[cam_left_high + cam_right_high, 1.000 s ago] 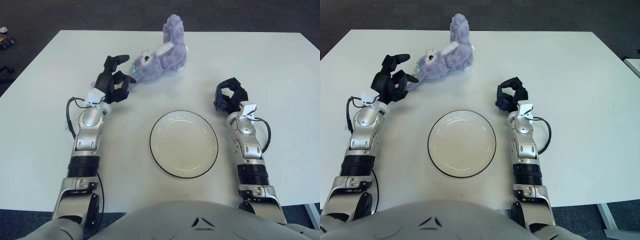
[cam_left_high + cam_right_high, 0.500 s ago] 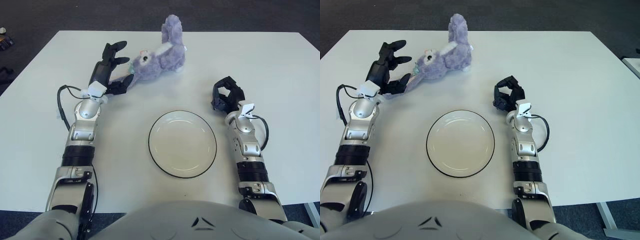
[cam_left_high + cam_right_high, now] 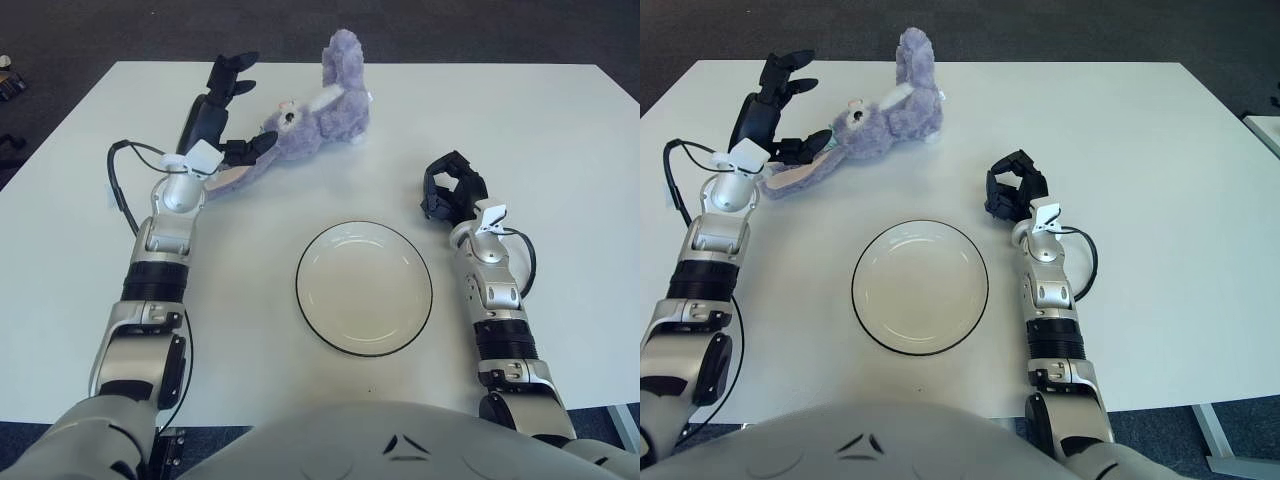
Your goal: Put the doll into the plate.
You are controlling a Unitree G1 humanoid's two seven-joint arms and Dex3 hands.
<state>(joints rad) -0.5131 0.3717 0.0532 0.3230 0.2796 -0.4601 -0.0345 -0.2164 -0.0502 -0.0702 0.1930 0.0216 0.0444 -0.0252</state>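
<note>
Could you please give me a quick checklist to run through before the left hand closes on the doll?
1. Left hand open beside the doll's head end: ok.
2. Doll actually grasped: not ok, fingers spread.
3. Firm contact with the doll's long ear: cannot tell.
4. Plate empty and ready: ok.
5. Path from doll to plate free of objects: ok.
6. Right hand out of the way, right of the plate: ok.

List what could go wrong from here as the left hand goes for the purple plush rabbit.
1. The left hand reaches the purple plush rabbit only at its long ear, fingers spread; a grip there may slip or dangle.
2. The rabbit lies beyond the black-rimmed white round plate; dragging could miss or nudge it.
3. The right hand waits beside the plate, offering no support.
</note>
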